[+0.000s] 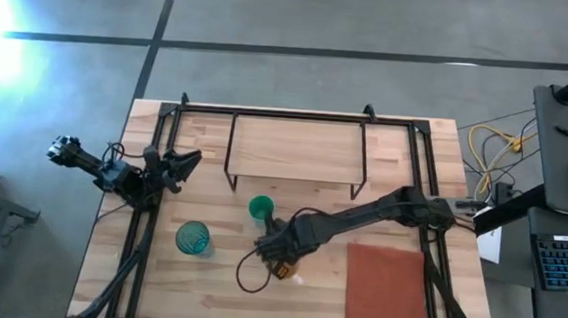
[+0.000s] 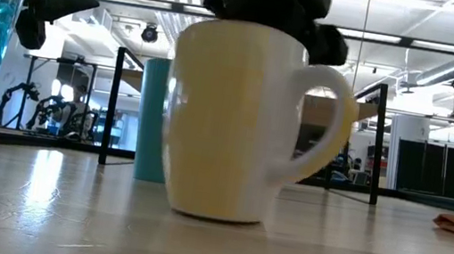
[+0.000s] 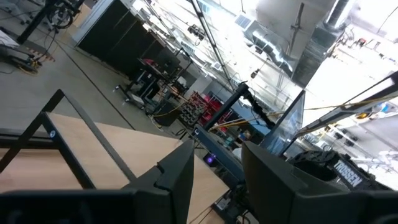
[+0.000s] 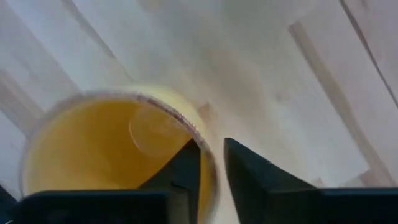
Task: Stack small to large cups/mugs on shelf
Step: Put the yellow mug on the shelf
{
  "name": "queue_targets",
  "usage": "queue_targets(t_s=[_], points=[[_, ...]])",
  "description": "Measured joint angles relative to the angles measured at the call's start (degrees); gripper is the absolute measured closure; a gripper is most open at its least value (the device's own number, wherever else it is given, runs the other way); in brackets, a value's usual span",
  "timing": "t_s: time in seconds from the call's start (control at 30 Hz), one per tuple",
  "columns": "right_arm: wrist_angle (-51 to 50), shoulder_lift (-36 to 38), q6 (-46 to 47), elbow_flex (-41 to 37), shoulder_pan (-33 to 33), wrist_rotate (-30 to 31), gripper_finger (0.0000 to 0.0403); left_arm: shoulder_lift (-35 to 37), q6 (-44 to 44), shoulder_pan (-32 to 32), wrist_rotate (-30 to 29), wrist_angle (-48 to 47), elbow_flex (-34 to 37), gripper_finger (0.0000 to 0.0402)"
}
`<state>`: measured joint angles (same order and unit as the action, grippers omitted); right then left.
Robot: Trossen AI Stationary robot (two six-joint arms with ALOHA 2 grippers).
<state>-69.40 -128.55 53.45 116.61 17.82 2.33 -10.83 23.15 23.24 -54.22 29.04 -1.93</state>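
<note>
Over on the left edge of the table the left gripper (image 1: pixel 186 159) waits with its fingers spread apart, holding nothing, well apart from all three vessels. Next along stands the see-through teal tumbler (image 1: pixel 193 238), upright on the bare wood, and just past it the green cup (image 1: pixel 260 209), upright too, in front of the shelf (image 1: pixel 295 148), which carries nothing yet.

Then the business end: the right gripper (image 1: pixel 275 255) hangs straight over the orange mug (image 4: pixel 106 143), which sits upright on the table near the front, between the tumbler and the reddish-brown mat (image 1: pixel 387 285). From its wrist view the jaws straddle the mug's rim, one finger inside the orange bowl, the other outside the wall, with a narrow gap between; whether they pinch yet I can't tell. The mug's axis runs vertical, its white handle (image 2: pixel 327 124) sticking out sideways, clear of the fingers. This arm is by far the nearer.
</note>
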Motion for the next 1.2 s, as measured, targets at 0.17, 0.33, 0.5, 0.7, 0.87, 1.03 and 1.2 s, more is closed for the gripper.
queue_targets(t_s=[0.17, 0.33, 0.5, 0.7, 0.87, 1.03, 1.2], points=[[1.06, 0.04, -5.0, -0.04, -2.58, -0.71, 0.0387, -0.07, 1.76, 0.07, 0.67, -2.69, 0.0, 0.0281], [0.23, 0.96, -8.2, 0.8, -4.59, -0.73, 0.039, -0.15, 2.47, 0.04, 1.94, -2.84, 0.0, 0.0281], [-3.46, 4.5, -7.31, 3.05, -4.91, -0.67, 0.0392, -0.46, 2.54, 0.04, 2.11, -3.11, 0.04, 0.0281], [-11.07, 7.06, -4.83, 4.94, -4.72, 1.94, 0.0393, -0.93, 2.58, 0.04, 2.1, -3.12, 0.04, 0.0281], [-16.93, 10.97, -1.26, 6.68, -4.73, 7.52, 0.0392, -2.12, 2.59, 0.0, 2.05, -3.12, 0.07, 0.0281], [-19.87, 15.56, 2.74, 6.64, -5.66, 12.99, 0.0392, -3.63, 3.38, 0.0, 1.93, -3.05, 0.09, 0.0281], [-20.59, 20.52, 4.07, 5.4, -9.59, 19.56, 0.0392, -5.04, 3.7, 0.0, 1.87, -3.04, 0.09, 0.0281]])
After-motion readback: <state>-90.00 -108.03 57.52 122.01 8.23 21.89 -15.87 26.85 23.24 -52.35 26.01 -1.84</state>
